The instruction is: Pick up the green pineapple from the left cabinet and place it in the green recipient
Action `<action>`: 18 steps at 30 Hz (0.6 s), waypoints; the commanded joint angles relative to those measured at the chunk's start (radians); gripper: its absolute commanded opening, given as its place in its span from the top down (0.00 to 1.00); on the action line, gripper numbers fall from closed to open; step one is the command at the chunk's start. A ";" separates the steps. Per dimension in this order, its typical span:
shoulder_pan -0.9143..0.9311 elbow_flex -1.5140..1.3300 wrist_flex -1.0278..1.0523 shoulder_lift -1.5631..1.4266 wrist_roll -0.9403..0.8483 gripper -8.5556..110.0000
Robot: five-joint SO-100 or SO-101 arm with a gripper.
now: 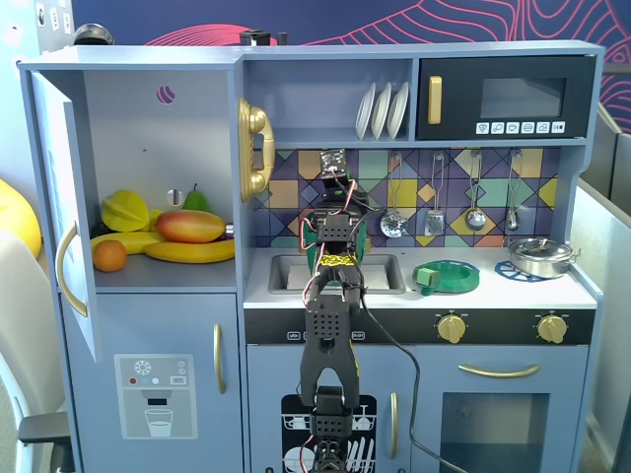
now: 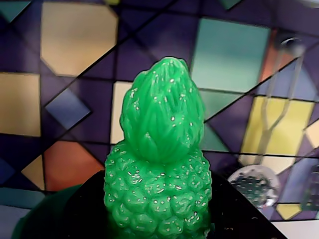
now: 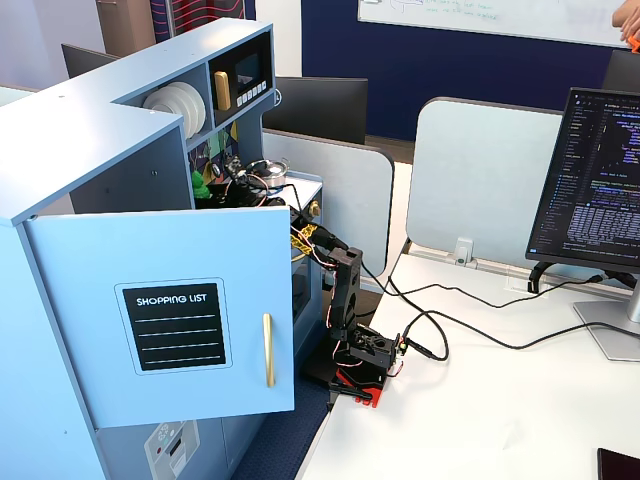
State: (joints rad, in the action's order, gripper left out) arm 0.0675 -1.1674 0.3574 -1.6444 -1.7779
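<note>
Where the wrist view fills with the green pineapple (image 2: 159,164), crown up, body seated low at the gripper (image 2: 159,234) and apparently clamped there, fingers partly in frame. Barely traceable from the front fixed view, hidden behind the arm (image 1: 330,315). Held before the tiled backsplash (image 2: 70,35), above the sink (image 1: 286,271). Far left, the left cabinet (image 1: 148,148), door open, fruit inside. Ladle (image 2: 259,184) hanging right.

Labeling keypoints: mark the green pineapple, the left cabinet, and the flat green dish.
green pineapple (image 2: 158,199), wrist view, bumpy body
left cabinet (image 1: 138,128), a fixed view, back wall
flat green dish (image 1: 449,277), a fixed view, rim
</note>
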 commanded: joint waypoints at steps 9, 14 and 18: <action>-0.060 0.118 -0.048 0.021 0.026 0.59; -0.072 0.123 -0.006 -0.025 0.072 0.60; -0.084 -0.054 0.060 -0.232 0.120 0.61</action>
State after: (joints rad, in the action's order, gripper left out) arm 0.0046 -1.1397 0.3743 -1.6674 -1.6935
